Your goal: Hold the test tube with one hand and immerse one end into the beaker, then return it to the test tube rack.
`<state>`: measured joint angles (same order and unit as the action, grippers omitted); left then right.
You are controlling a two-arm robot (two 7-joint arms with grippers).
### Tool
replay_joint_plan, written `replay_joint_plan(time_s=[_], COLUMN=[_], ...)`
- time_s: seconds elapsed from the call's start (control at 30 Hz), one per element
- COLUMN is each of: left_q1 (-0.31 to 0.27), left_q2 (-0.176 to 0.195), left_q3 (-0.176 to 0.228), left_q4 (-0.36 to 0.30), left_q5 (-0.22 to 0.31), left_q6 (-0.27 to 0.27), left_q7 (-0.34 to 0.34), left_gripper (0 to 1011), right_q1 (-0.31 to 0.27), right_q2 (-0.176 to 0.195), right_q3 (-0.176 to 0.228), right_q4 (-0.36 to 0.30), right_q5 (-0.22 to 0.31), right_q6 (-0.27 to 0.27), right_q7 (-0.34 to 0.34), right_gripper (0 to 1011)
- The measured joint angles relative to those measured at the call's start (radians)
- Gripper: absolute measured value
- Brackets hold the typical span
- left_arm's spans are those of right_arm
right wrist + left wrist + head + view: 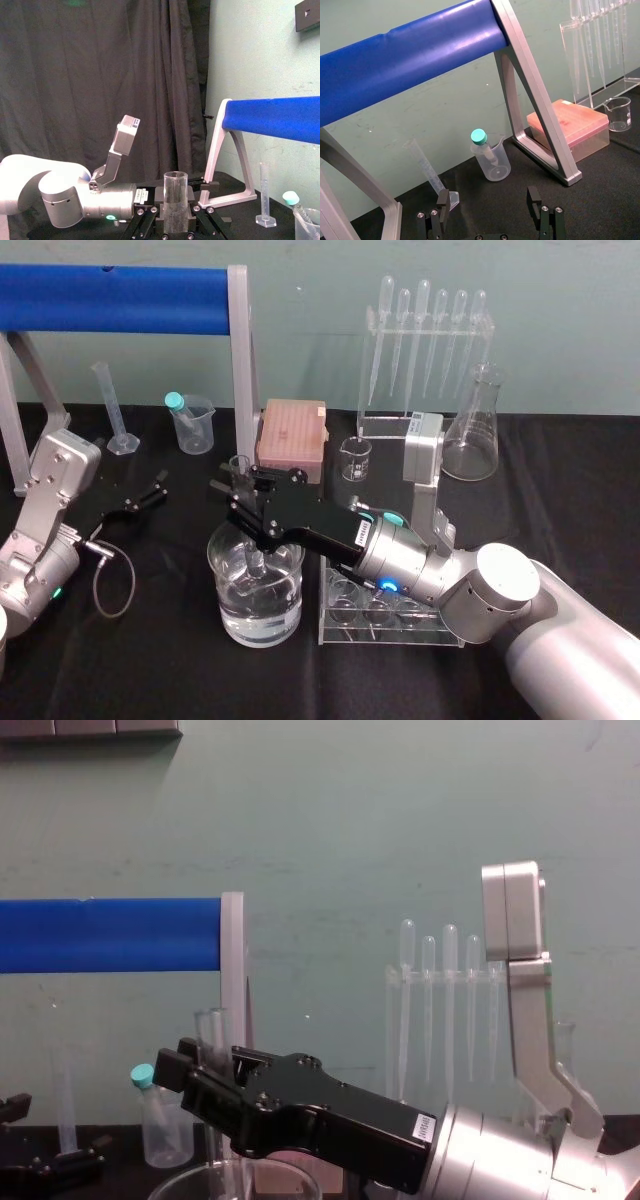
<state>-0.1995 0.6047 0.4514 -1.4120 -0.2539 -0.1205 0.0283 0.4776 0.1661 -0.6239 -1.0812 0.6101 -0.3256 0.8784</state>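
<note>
The test tube [241, 469] stands upright, clamped at mid-length between the jaws of the right hand [238, 496]. Its open top rises just above the jaws and its lower end hangs below them, inside the beaker [228, 592] and under its rim. Whether the tip meets the water there I cannot tell. In the right wrist view the tube [175, 197] stands straight up from between the jaws. In the chest view it [212, 1038] sits between the right hand's jaws, over the beaker's rim [190, 1183]. The clear test tube rack [335, 625] stands on the black counter [160, 670] beside the beaker, under the wrist behind the jaws. The left hand [150, 490] rests well off to the other side of the jaws, its own jaws apart [488, 200].
</note>
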Motion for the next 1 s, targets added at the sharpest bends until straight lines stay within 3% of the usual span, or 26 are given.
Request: replay_joint_plan(time_s=[1.0], left_q1=[0.000], left_q2=[0.000], left_q3=[0.000], left_q4=[0.000], left_q5=[0.000], left_q6=[0.000], left_q7=[0.000], left_gripper=[1000], right_q1=[0.000], right_q2=[0.000], right_q3=[0.000], right_q4=[0.000], right_q5=[0.000], right_q6=[0.000], right_q7=[0.000], right_gripper=[222])
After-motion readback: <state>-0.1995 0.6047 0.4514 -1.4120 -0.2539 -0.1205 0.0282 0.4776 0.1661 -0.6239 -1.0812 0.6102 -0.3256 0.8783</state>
